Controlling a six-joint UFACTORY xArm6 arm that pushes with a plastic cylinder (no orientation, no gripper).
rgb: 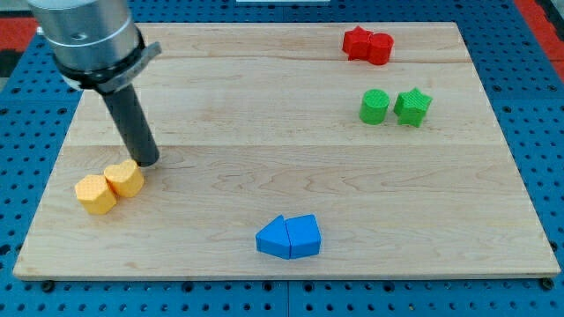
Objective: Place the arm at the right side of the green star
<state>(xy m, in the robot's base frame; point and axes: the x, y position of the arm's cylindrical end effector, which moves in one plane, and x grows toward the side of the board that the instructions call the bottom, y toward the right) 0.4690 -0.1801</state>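
The task looks barely begun: my tip, a bare rod holding nothing, rests by two yellow blocks at the wooden board's left, well apart from the small five-pointed green star at upper right, just beside a green cylinder.

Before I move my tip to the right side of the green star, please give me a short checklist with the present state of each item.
1. Target in view: the green star is near the view's right, upper part. Ok.
2. My tip at the star's right side: not ok; it is far at the view's left, just above the yellow blocks.
3. Free space right of the star: bare board there. Ok.
4. Neighbour: the green cylinder stands close on the star's left; whether they touch, cannot tell.
5. Path: the red blocks and blue blocks lie off a straight line. Ok.
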